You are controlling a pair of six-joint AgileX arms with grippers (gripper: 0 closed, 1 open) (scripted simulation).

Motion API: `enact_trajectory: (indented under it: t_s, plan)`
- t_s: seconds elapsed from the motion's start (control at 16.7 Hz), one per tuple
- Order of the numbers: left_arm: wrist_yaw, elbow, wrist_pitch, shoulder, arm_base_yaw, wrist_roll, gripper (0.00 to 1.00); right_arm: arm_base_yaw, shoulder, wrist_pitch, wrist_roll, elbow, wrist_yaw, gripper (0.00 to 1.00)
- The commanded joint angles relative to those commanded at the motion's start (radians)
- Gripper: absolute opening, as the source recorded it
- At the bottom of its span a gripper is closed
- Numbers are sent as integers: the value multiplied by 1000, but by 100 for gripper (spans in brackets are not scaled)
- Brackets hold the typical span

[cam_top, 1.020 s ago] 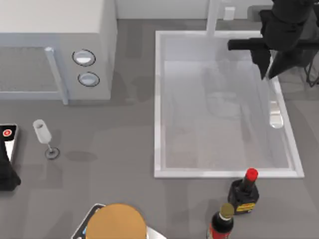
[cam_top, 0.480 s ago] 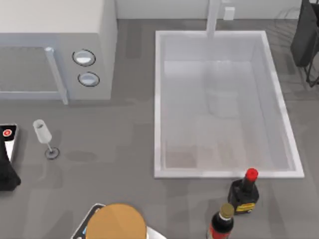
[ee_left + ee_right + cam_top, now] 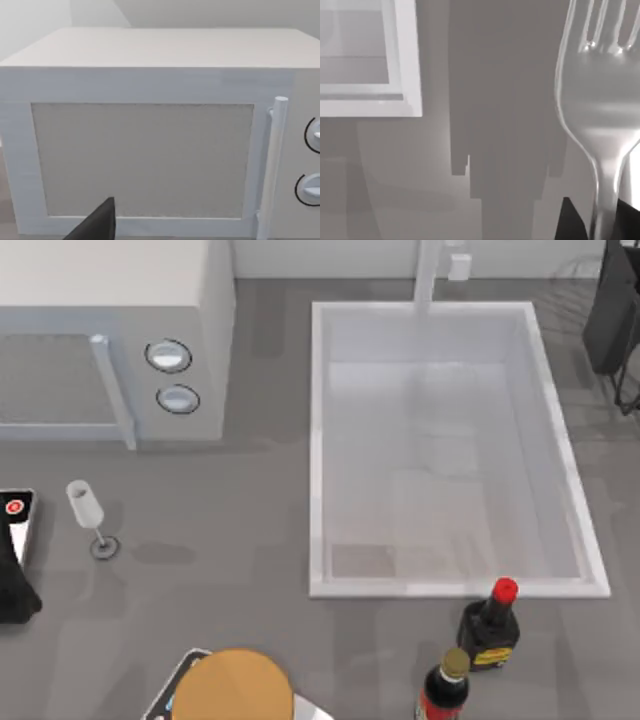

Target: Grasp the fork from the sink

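A: How far along is the job?

B: Judging by the right wrist view, the grasp looks done. The fork hangs close before that camera, tines pointing away, its neck running down between the two dark fingers of the right claw, which pinches it by the handle. It is clear of the sink: grey desk lies behind it, and a corner of the white rim sits off to one side.

A: So what is left?

B: Little, I'd say. Holding it steady, perhaps. The right arm is out of the top view.

A: Anything in the sink?

B: From above the basin looks bare, only pale floor and walls, with the faucet post at its far rim.

A: Other containers?

B: A wine glass stands on the left of the desk, seemingly with nothing in it. Two dark bottles stand just in front of the sink, capped. The microwave has its door shut.

A: And the left arm?

B: Parked at the left edge, facing the microwave. One dark finger of the left claw shows; spread or pressed together, I cannot tell.
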Motion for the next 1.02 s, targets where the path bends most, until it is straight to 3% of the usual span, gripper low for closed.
enact_trajectory:
  t_s: [0.48, 0.84, 1.02]
  plan:
    - [0, 0, 0, 0, 0, 0, 100, 0, 57, 362, 3, -291, -1, 0]
    - [0, 0, 0, 0, 0, 0, 100, 0, 71, 416, 3, -341, -1, 0]
    - [0, 0, 0, 0, 0, 0, 100, 0, 71, 416, 3, -341, -1, 23]
